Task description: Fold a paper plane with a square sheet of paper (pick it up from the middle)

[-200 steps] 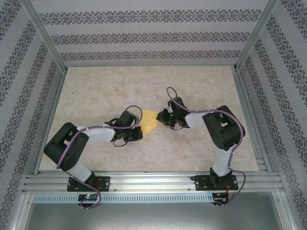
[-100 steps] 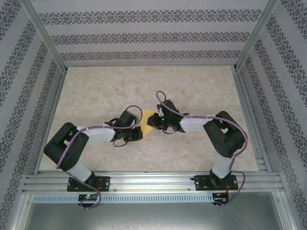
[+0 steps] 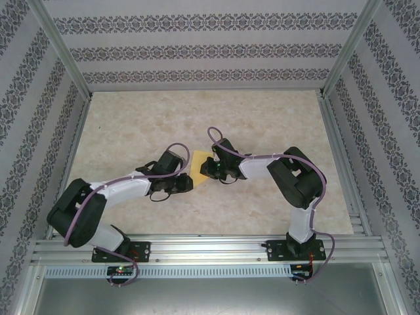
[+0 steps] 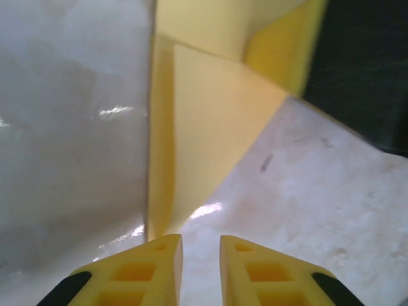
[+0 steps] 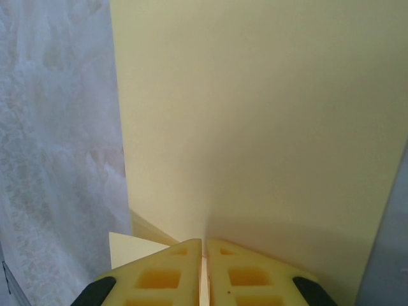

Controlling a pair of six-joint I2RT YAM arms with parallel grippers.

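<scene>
Marbled beige table (image 3: 131, 125) between patterned walls (image 3: 197, 49); the square sheet of paper (image 3: 199, 165), partly folded, lies mid-table; right gripper (image 5: 204, 245) pinches its raised flap; left gripper (image 4: 201, 242) sits just beside it, fingers narrowly apart, holding nothing.

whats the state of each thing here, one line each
square sheet of paper, partly folded into layered flaps, one flap seemingly raised
left end effector, fingers slightly apart, nothing between them, the paper's narrow tip just ahead
right end effector, shut, apparently on the paper's edge
</scene>
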